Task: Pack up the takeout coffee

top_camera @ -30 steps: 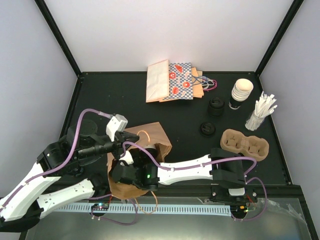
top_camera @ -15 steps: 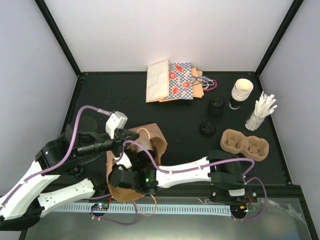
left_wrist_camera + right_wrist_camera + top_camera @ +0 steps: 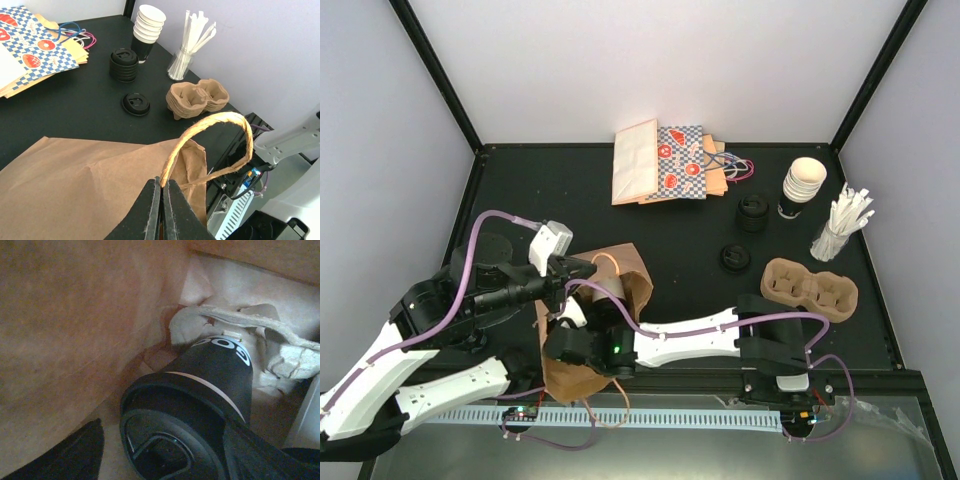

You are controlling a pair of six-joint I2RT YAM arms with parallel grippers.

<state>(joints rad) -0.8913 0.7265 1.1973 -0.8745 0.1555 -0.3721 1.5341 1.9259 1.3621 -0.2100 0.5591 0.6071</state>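
Takeout coffee (image 3: 210,375) sat inside the brown bag (image 3: 630,278) near the bench's near-left edge. Light, squashy paper, so I'd grab just under the lid (image 3: 150,412). Right gripper (image 3: 167,447) was spread loosely around it; left gripper (image 3: 162,200) pinched the handle (image 3: 215,122).

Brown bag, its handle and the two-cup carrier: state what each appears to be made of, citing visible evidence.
The brown bag looks like matte kraft paper, since it shows creases and soft folds. The handle is probably twisted paper cord, as spiral strands show along it. The two-cup carrier looks like moulded paper pulp, with a rough, dull surface and rounded pressed wells.
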